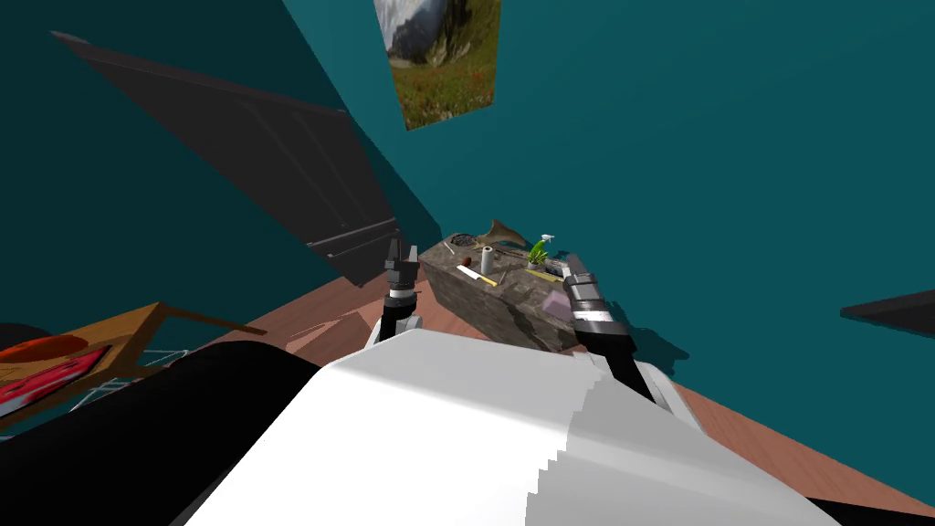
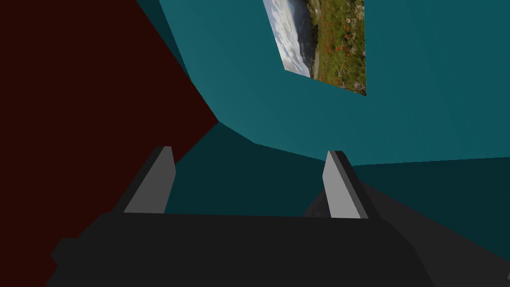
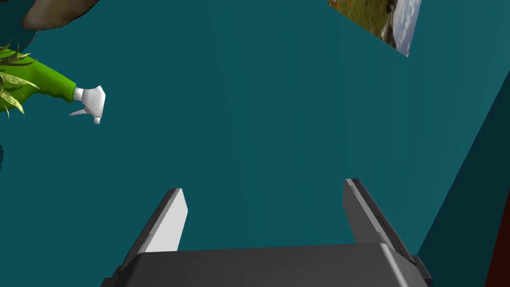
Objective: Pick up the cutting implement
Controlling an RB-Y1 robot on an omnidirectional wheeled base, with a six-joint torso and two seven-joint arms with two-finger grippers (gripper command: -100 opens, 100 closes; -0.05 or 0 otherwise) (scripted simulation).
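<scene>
A knife (image 1: 476,274) with a white blade and a yellow handle lies flat on a low stone-patterned counter (image 1: 498,310) against the teal wall. My left gripper (image 1: 403,248) is raised beside the counter's left end, left of the knife. In the left wrist view the left gripper (image 2: 249,151) is open and holds nothing. My right gripper (image 1: 573,261) hovers over the counter's right part, right of the knife. In the right wrist view the right gripper (image 3: 264,185) is open and empty, pointing at the wall past the green spray bottle (image 3: 47,85).
The counter also carries a white roll (image 1: 487,260), a green spray bottle (image 1: 541,247), a small plant, a brown dolphin-shaped figure (image 1: 503,234) and a mauve block (image 1: 554,306). A dark door panel (image 1: 274,164) slants at the left. A wooden table (image 1: 119,338) stands at the lower left.
</scene>
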